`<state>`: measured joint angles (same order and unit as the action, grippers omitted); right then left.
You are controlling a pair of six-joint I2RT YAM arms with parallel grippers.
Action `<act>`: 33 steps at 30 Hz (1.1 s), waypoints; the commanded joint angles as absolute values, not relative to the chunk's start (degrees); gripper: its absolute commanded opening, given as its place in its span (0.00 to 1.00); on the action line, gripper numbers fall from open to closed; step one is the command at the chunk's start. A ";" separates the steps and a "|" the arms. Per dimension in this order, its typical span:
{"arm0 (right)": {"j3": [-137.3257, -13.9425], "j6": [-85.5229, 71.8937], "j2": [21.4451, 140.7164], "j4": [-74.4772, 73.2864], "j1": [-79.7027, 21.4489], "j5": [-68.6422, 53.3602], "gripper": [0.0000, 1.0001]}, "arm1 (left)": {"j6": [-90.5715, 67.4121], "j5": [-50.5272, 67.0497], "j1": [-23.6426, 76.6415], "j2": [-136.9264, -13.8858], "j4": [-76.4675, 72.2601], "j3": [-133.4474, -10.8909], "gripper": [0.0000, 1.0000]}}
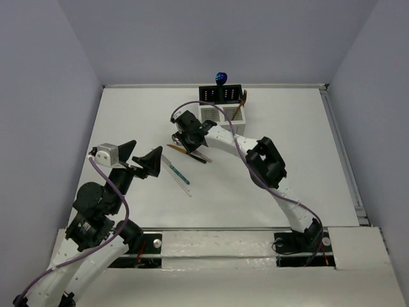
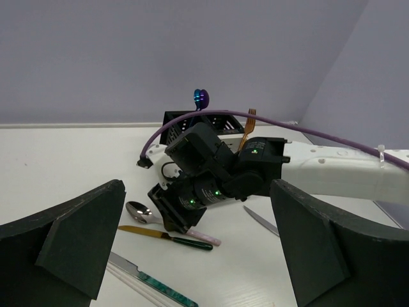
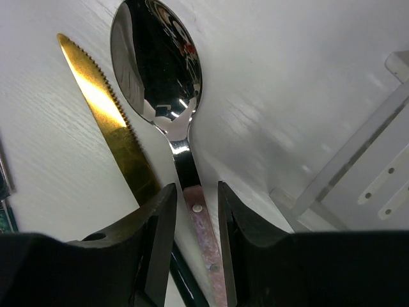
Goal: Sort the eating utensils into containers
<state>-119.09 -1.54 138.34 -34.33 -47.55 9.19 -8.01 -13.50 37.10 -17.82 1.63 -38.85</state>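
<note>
Spanning the whole view, the white table [image 1: 287, 147] carries every item.

Right arm [image 1: 268, 166]: stretched diagonally toward the table's centre, with the wrist pitched down so that the right gripper [image 3: 195, 198] meets the cutlery from above. Its fingers stand narrow, one on each side of a spoon's handle. A sliver of table shows on both sides, so no clamping is evident yet.

Left arm [image 1: 102, 204]: folded near its own base. The left gripper [image 1: 140, 158] is spread wide and holds nothing. It is probably parked there to leave the working space to the other arm.

Caddy [image 1: 222, 105]: set at the far edge, black cells behind and white slotted cells in front. A blue-headed utensil [image 1: 221, 78] stands upright in the rear row. An orange-handled fork [image 1: 241, 105] leans at the caddy's right side, though which cell holds it cannot be told.

Teal-handled knife [image 1: 176, 171]: lying loose on the table, near the left gripper and right beside thin white-handled pieces.

Gold knife [image 3: 105, 115]: serrated blade and dark handle, lying flat just beside the spoon.

Spoon [image 3: 156, 64]: bowl upward, pink handle pointing back between the right fingers. Because the knife lies so close, the narrow finger spacing seems chosen to take the spoon alone.
</note>
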 commanded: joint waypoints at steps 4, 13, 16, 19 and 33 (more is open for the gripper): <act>-119.80 -2.90 140.80 -33.75 -47.02 8.17 0.29 | -8.44 -12.83 37.00 -17.23 -0.17 -38.41 0.99; -121.81 -2.90 141.24 -34.54 -47.02 8.17 0.08 | -8.44 -12.48 37.00 -17.40 -0.09 -38.41 0.99; -120.60 -2.46 137.48 -30.51 -47.02 9.75 0.00 | -8.44 -12.39 37.00 -17.58 -0.18 -38.41 0.99; -118.84 -1.59 133.17 -23.31 -47.02 12.92 0.00 | -8.44 -12.48 37.00 -17.75 -0.18 -38.41 0.99; -106.96 -8.51 114.61 14.92 -37.29 16.09 0.00 | -8.35 -13.18 37.00 -18.02 -0.18 -38.41 0.99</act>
